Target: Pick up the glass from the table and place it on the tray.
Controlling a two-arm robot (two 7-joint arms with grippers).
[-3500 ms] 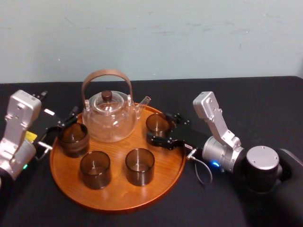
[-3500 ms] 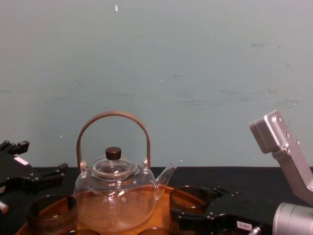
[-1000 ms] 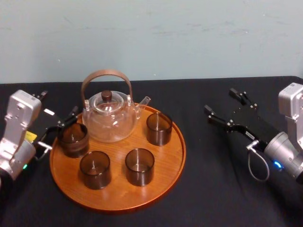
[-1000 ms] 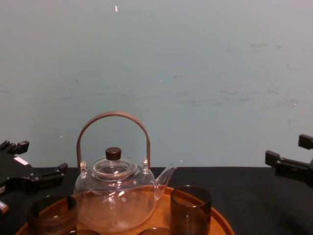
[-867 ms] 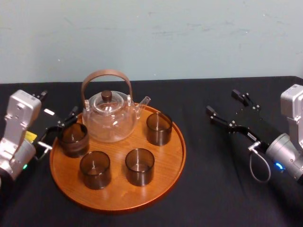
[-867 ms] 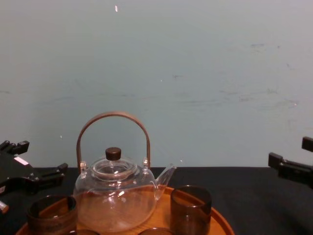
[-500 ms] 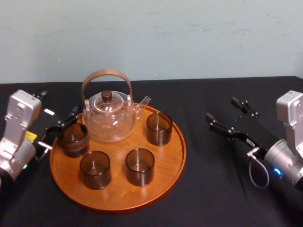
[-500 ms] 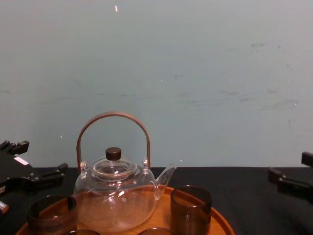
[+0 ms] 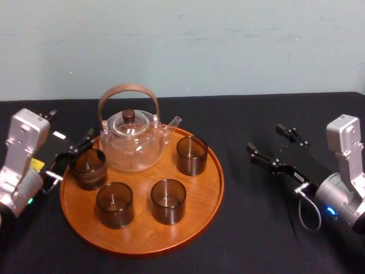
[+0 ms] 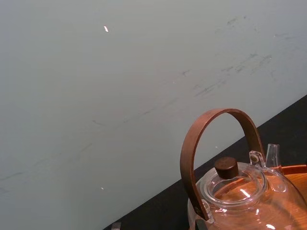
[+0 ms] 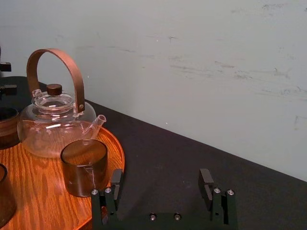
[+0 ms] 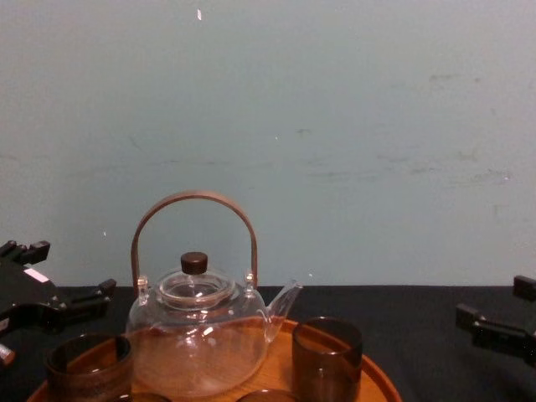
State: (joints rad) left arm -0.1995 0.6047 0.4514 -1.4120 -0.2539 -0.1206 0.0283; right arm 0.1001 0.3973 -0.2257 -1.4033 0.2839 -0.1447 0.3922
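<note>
The round wooden tray (image 9: pixel 142 231) holds a clear teapot (image 9: pixel 130 142) and several smoky brown glasses. One glass (image 9: pixel 191 154) stands upright on the tray's right back part, also seen in the right wrist view (image 11: pixel 85 166) and the chest view (image 12: pixel 327 360). My right gripper (image 9: pixel 266 140) hovers open over the black table, well to the right of the tray, with nothing between its fingers (image 11: pixel 116 182). My left gripper (image 9: pixel 71 127) is open at the tray's left edge, just behind the leftmost glass (image 9: pixel 88 168).
The teapot (image 12: pixel 197 335) has a tall brown hoop handle (image 10: pixel 216 124) rising above the glasses. Two more glasses (image 9: pixel 168 201) stand at the tray's front. Black tablecloth lies bare to the right of the tray. A pale wall closes off the back.
My right gripper, earlier around the right back glass on the tray, has let go and pulled away to the right, then sunk slightly. The glass stays put. The left arm has not moved.
</note>
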